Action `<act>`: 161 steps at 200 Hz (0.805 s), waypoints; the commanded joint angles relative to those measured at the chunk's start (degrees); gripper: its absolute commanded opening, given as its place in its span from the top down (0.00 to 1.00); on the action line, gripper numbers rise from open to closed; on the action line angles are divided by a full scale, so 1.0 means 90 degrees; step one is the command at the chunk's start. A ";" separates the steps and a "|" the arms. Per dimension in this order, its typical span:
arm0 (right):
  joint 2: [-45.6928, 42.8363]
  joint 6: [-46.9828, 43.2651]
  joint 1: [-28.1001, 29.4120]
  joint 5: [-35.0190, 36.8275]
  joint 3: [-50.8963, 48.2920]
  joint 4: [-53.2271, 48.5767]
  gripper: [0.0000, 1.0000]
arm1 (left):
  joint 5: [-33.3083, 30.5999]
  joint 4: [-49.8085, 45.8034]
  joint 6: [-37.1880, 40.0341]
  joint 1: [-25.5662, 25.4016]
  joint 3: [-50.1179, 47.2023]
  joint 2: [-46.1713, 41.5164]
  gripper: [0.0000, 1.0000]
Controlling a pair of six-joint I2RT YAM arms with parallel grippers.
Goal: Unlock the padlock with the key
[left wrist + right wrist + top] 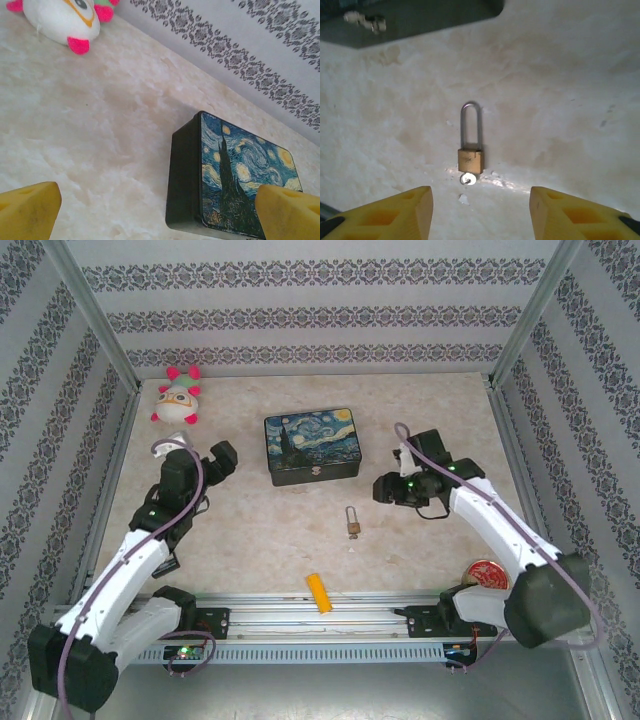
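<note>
Padlock [470, 160] lies flat on surface [560, 125], on arm-base side of painted box [312, 447], shackle pointing toward box. Key [467, 178] touches padlock's end farthest from box, apparently seated in keyhole. Right claw [480, 196] open, empty, off box's right. Left claw [157, 192] wide open, left of box. Best approach: pinch key head squarely, brace padlock body, twist gently.

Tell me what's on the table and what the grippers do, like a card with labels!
padlock: lying flat, middle
key: at the padlock's bottom, seemingly inserted
box: painted, shut, beyond the padlock
toy: far left corner
block: yellow, by the near edge
left gripper: open, empty, facing the box
right gripper: open, empty, facing the padlock
</note>
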 commanded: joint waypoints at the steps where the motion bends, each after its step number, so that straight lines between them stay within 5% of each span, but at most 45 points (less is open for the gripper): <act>1: -0.0470 0.0036 -0.0261 0.0565 -0.0122 -0.0212 0.44 | -0.0335 -0.0594 0.0492 0.0088 -0.0294 -0.0524 0.01; 31: -0.1081 0.0012 -0.0602 0.1084 -0.0314 -0.0154 0.36 | -0.0598 -0.0890 0.0772 0.0093 -0.0683 -0.1407 0.01; 35: -0.1158 0.0000 -0.0634 0.1170 -0.0338 -0.0138 0.26 | -0.0650 -0.0928 0.0793 0.0088 -0.0729 -0.1516 0.01; 38: -0.1208 -0.0014 -0.0655 0.1222 -0.0358 -0.0120 0.07 | -0.0678 -0.0955 0.0812 0.0096 -0.0755 -0.1603 0.01; 41: -0.1263 -0.0028 -0.0666 0.1275 -0.0380 -0.0088 0.02 | -0.0716 -0.0981 0.0824 0.0090 -0.0796 -0.1682 0.01; 93: -0.1818 -0.0271 -0.0788 0.2187 -0.0625 0.0227 0.02 | -0.1141 -0.1121 0.1245 0.0089 -0.1115 -0.2502 0.01; 161: -0.2765 -0.0480 -0.0927 0.3273 -0.1195 0.1218 0.02 | -0.1692 -0.0359 0.1853 0.0088 -0.1746 -0.2432 0.01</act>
